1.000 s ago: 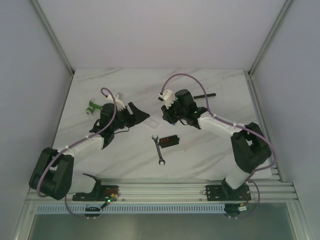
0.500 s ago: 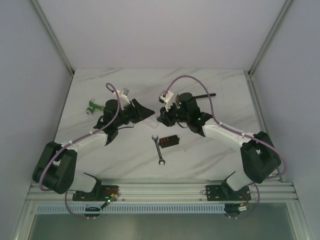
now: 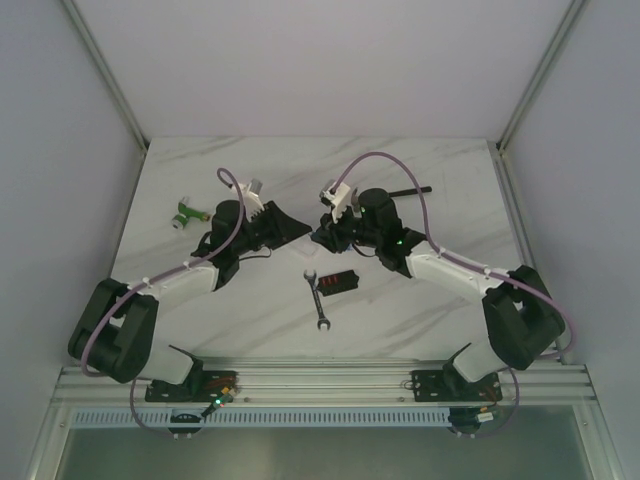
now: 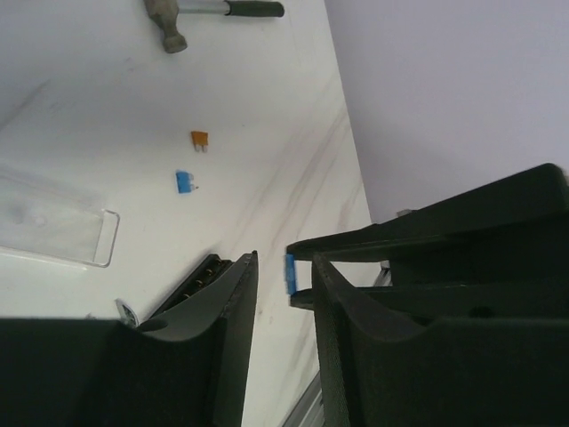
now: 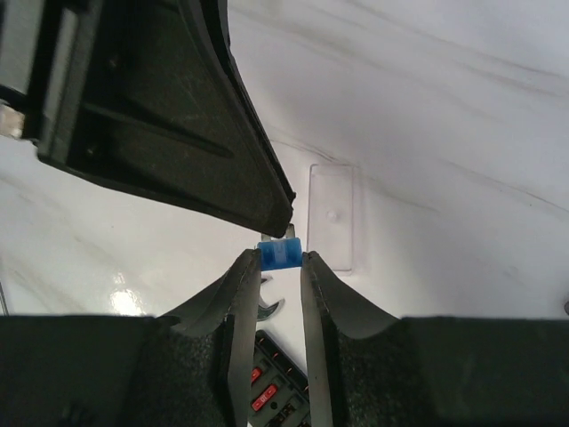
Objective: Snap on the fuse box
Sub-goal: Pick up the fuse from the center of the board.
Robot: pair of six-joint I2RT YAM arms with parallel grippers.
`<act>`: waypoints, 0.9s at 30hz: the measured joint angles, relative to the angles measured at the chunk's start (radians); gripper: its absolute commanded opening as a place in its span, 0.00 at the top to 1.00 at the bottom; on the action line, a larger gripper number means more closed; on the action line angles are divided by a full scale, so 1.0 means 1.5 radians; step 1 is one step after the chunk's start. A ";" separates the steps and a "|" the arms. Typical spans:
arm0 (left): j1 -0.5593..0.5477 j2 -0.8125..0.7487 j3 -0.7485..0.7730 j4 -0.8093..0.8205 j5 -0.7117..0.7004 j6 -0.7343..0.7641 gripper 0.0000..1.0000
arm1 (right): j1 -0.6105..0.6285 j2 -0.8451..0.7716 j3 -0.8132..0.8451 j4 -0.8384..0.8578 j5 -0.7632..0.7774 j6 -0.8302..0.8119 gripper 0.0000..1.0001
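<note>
Right pincer [image 5: 280, 259] clamps a loose blue fuse [image 5: 280, 253]; left pincer [image 4: 283, 263] parted, empty. Fuse box [image 3: 340, 281] sits on bench [image 3: 250, 300] beside wrench [image 3: 317, 300], clear cover [image 5: 333, 216] lying apart. Snap-on not yet done.

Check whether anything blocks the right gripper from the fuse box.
Nothing visible lies between them. The right gripper is shut on a blue fuse, though, and the fuse box lies near it on the table.
</note>
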 measured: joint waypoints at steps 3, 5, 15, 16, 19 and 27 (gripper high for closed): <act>-0.001 0.016 0.000 -0.001 0.000 -0.004 0.61 | 0.000 -0.004 -0.002 0.009 0.003 0.004 0.77; -0.001 0.020 -0.001 -0.002 -0.001 -0.006 0.62 | 0.001 -0.006 -0.005 0.015 0.005 0.006 0.77; -0.002 0.021 -0.007 0.010 0.001 -0.027 0.72 | 0.002 -0.008 -0.010 0.020 0.008 0.010 0.76; -0.002 0.021 -0.008 0.012 0.002 -0.029 0.74 | 0.002 -0.008 -0.010 0.021 0.008 0.012 0.76; -0.003 0.021 -0.010 0.019 0.004 -0.036 0.80 | 0.003 -0.008 -0.010 0.021 0.010 0.014 0.76; -0.003 0.021 -0.011 0.030 0.010 -0.049 0.97 | 0.003 -0.008 -0.013 0.025 0.011 0.019 0.75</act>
